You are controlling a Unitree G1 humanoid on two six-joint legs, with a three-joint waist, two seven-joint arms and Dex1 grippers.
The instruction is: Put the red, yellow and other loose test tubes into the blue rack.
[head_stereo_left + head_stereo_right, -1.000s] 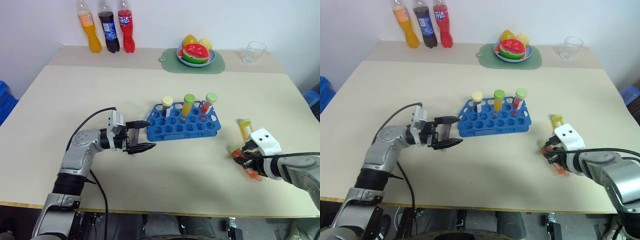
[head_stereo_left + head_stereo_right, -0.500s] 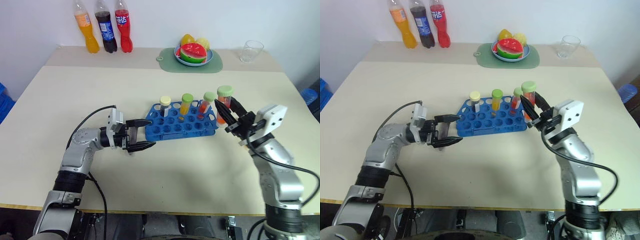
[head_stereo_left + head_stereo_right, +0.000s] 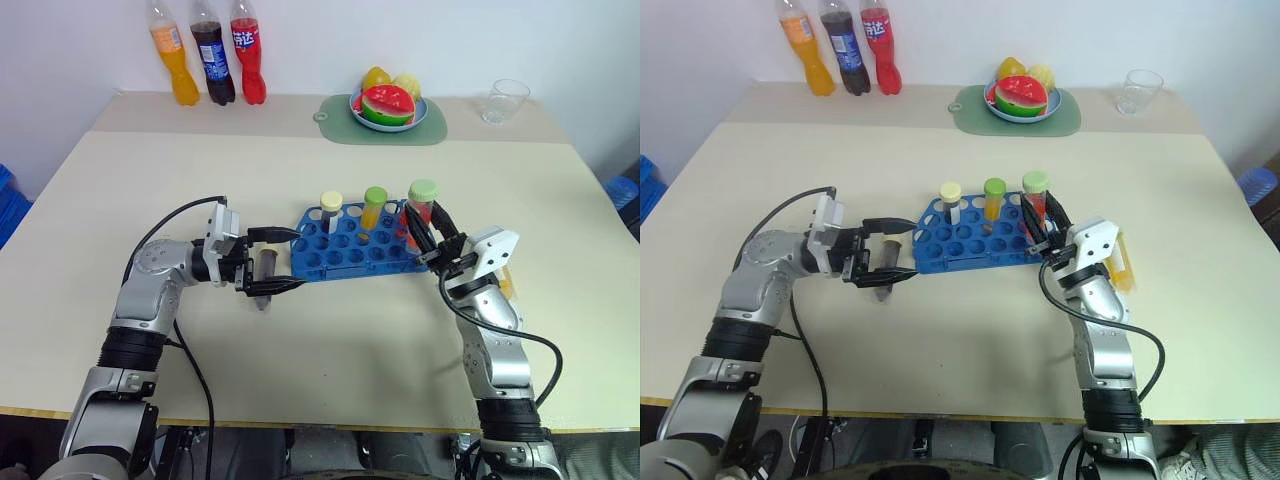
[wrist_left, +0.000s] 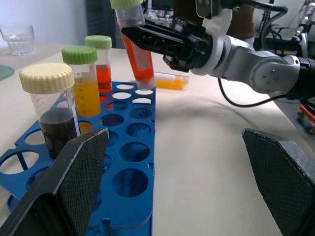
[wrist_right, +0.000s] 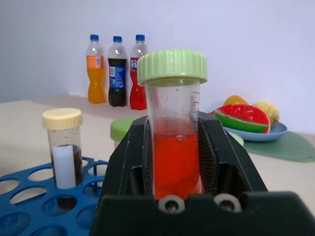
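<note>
My right gripper (image 3: 419, 226) is shut on a red test tube (image 3: 421, 207) with a green cap. It holds the tube tilted, tip just over a hole at the right end of the blue rack (image 3: 345, 258). In the rack stand a cream-capped dark tube (image 3: 331, 208), a green-capped yellow tube (image 3: 374, 203) and a green-capped red tube (image 4: 102, 64). A yellow tube (image 3: 1123, 262) lies on the table beyond my right hand. My left gripper (image 3: 282, 261) is open at the rack's left end, pointing along it. A dark tube-like thing (image 3: 264, 285) lies under its fingers.
Three drink bottles (image 3: 211, 52) stand at the back left. A plate of fruit (image 3: 391, 104) on a green mat and a clear glass (image 3: 505, 101) are at the back right. Bare table lies in front of the rack.
My right gripper lifted the red tube off the table at the right and swung it to the rack's right end, then lowered it toward the holes. The left gripper stayed open beside the rack.
</note>
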